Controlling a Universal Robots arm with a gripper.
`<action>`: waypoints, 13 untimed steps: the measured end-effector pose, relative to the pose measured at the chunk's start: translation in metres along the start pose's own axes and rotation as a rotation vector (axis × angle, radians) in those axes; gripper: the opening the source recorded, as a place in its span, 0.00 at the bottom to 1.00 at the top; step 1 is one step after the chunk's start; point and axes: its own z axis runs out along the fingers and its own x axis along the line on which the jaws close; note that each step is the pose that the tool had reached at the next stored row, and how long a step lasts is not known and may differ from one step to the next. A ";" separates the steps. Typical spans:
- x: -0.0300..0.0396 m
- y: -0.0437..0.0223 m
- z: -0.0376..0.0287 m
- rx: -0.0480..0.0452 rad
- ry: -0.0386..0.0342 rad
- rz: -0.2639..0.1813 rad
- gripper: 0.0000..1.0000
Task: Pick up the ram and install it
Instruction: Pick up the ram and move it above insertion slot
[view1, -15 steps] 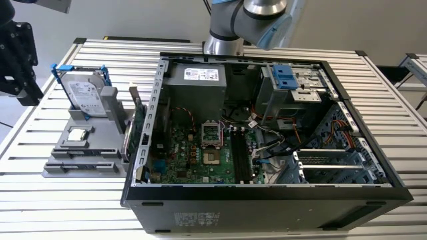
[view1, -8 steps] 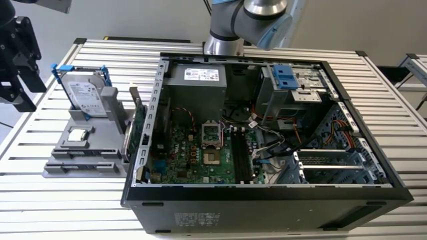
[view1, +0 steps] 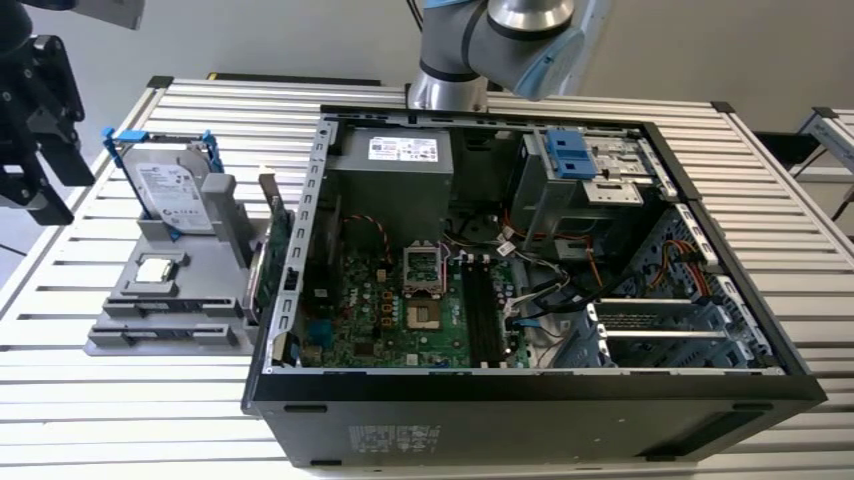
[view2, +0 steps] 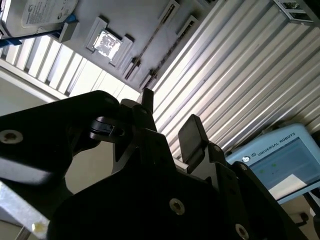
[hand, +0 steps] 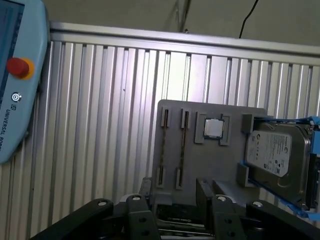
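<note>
At the exterior view's left, the black gripper (view1: 47, 185) hangs over the ribbed aluminium tabletop (view1: 80, 400), fingers (view2: 192, 134) apart and holding nothing. Well apart to its right, the dark green expansion card (view1: 278, 255) stands on edge at the grey plastic holder's (view1: 147, 320) right side, just beside the open black computer case (view1: 534, 400).

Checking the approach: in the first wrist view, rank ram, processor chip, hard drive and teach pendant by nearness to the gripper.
1. Ram, slotted just beyond the gripper.
2. Processor chip, mid-holder, and hard drive, holder's end: too close to call.
3. Teach pendant, off the holder.
</note>
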 end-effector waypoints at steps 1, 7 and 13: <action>0.0000 0.0000 0.0006 0.0001 -0.0002 0.006 1.00; 0.0001 -0.0003 0.0059 0.0041 -0.0005 0.017 1.00; 0.0001 -0.0005 0.0110 0.0052 0.0014 0.025 1.00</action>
